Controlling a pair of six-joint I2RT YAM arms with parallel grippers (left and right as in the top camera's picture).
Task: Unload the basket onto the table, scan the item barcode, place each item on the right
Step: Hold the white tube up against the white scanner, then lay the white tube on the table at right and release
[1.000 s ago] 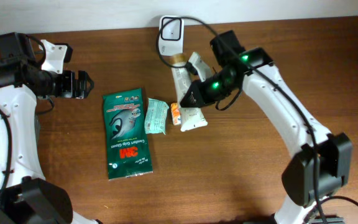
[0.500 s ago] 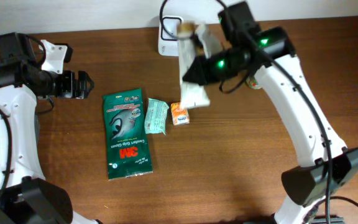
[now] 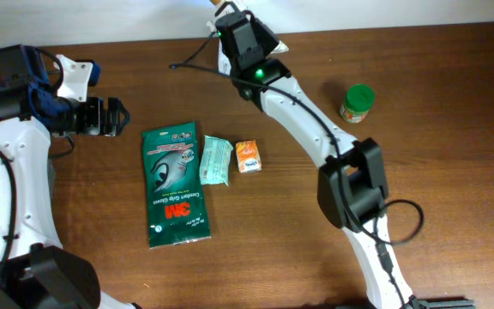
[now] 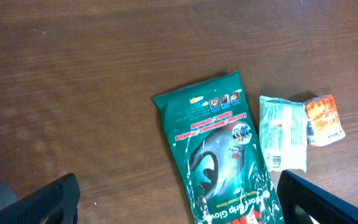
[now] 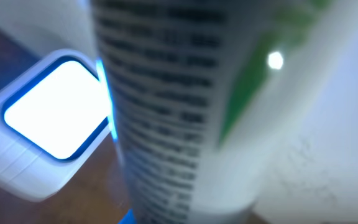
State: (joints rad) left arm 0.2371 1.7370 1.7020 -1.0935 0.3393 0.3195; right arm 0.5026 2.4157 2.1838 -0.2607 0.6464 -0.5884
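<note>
1. Change of state. The R arm has swung from the item cluster at mid-tabletop to the far edge. The white tube [image 5: 185,112] that lay next to the small orange packet [image 3: 248,156] a second ago has left the tabletop. It now hangs in front of the scanner [image 5: 48,112], filling the R wrist view, printed side toward the camera. The scanner window is lit.

2. Meaning for task. Pick-up and transport look done and the scan step is in hand. The tube stands beside the window, not squarely over it. No barcode can be made out (print blurred), so a turn or shift may be req'd.

3. Tools. The right tool [image 3: 227,19] is clamped on the tube. Its fingers are hidden in the overhead view. The left tool [image 3: 120,116] has fingers wide apart, holds nothing, and is parked at the L edge as before.

4. Containers.
- Green-lidded jar [image 3: 358,102]: upright, lid on, contents not visible.
- Green glove pack [image 3: 176,184] and pale sachet [image 3: 215,160]: flat, appear sealed, unmoved.
</note>
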